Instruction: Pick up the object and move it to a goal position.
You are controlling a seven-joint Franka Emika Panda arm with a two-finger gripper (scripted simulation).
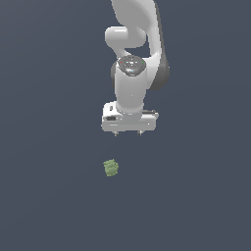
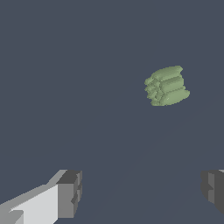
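Observation:
The object is a small olive-green ridged chunk lying on the dark grey floor, below and a little toward the exterior view's left of my gripper. My white gripper hangs above it, pointing down, with clear space between them. Its jaws stand wide apart and hold nothing. In the wrist view the object lies apart from my gripper; one grey fingertip shows fully and the other is cut by the picture's edge.
The white arm rises behind the gripper toward the top of the exterior view. The dark grey floor fills the surroundings, with no other object in view.

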